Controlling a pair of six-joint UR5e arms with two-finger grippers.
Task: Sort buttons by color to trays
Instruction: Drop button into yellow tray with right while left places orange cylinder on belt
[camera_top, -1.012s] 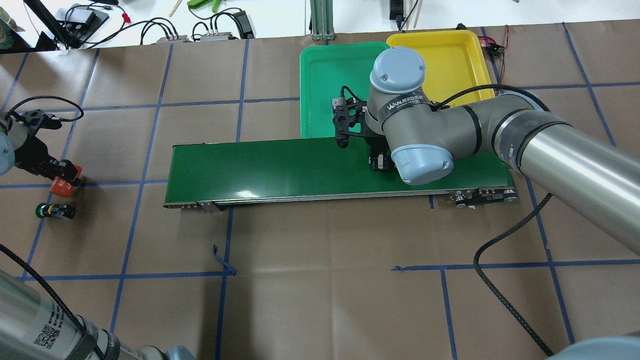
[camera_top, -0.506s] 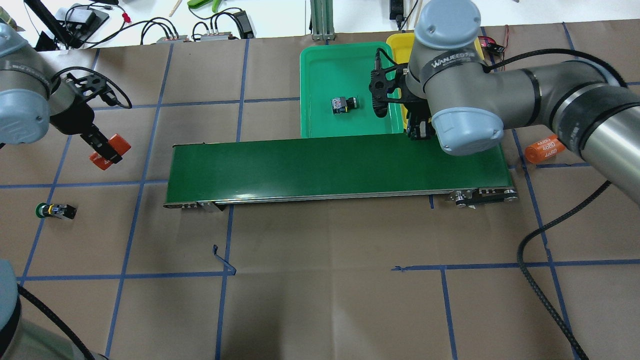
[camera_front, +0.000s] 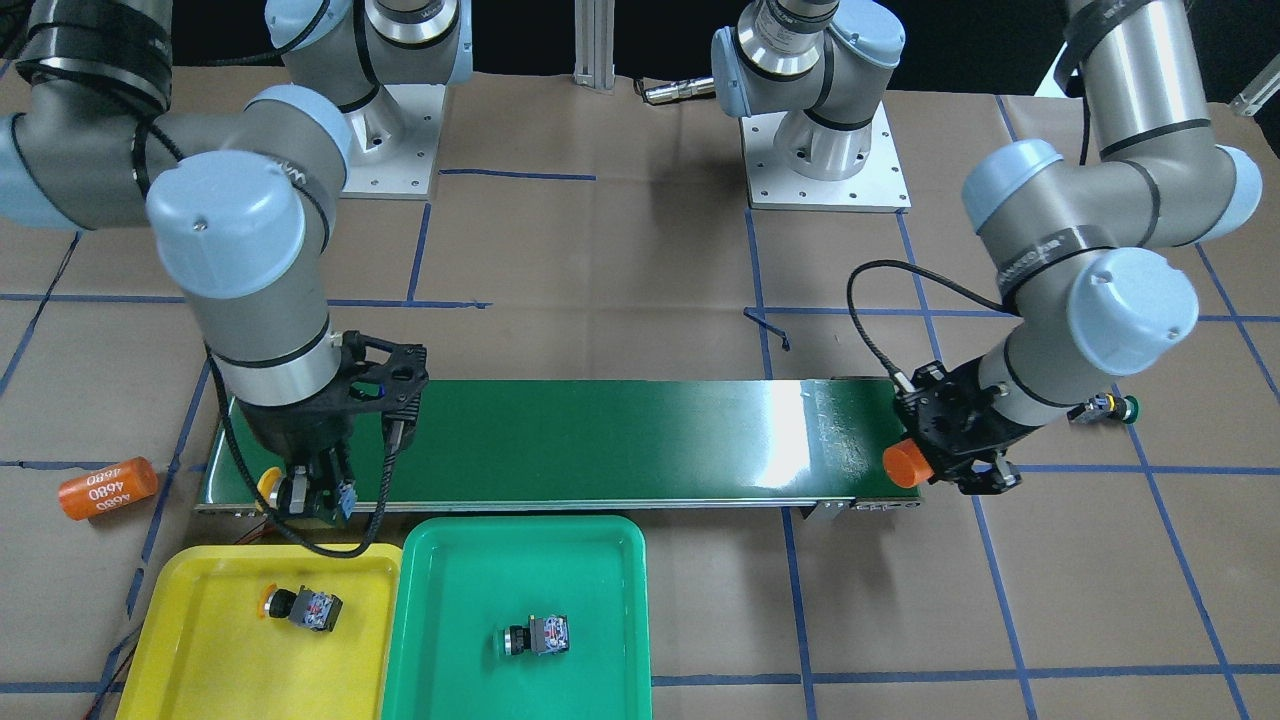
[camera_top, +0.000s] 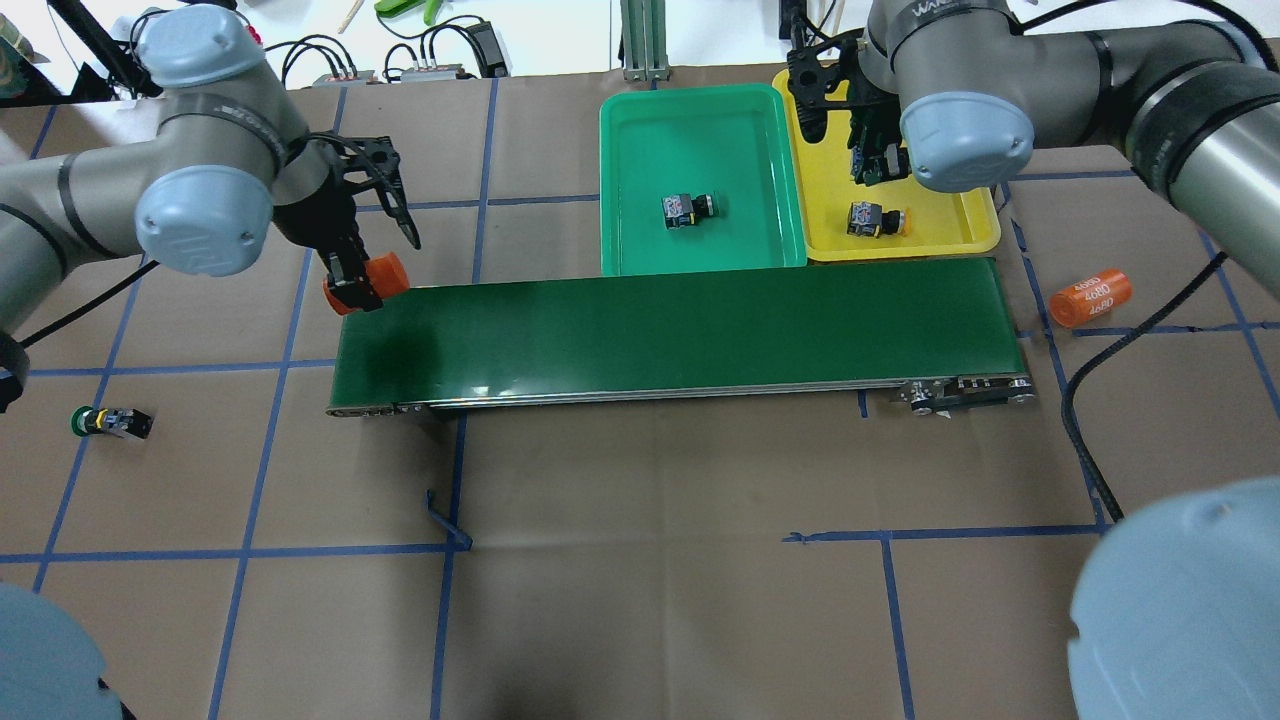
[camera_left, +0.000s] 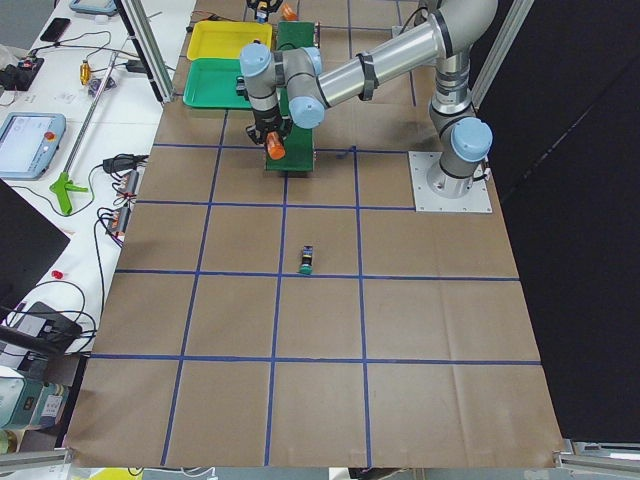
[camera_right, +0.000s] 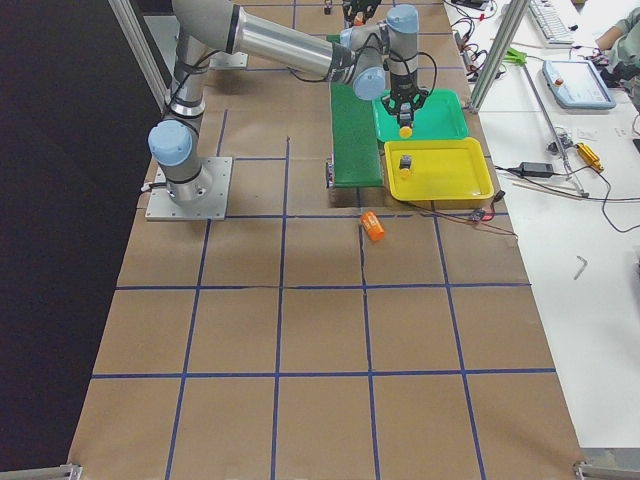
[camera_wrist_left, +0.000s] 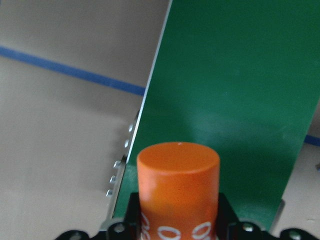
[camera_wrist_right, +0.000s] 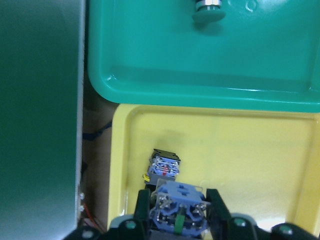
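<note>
Trayed beside belt: yellow button, green button; third button pinched in right gripper; fourth button unsorted (left gripper pinching cylinder).

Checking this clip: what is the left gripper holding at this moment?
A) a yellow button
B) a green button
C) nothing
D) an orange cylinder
D: the left gripper is shut on the orange cylinder at the end of the conveyor belt; a yellow button is in the right gripper, over the yellow tray.
</note>
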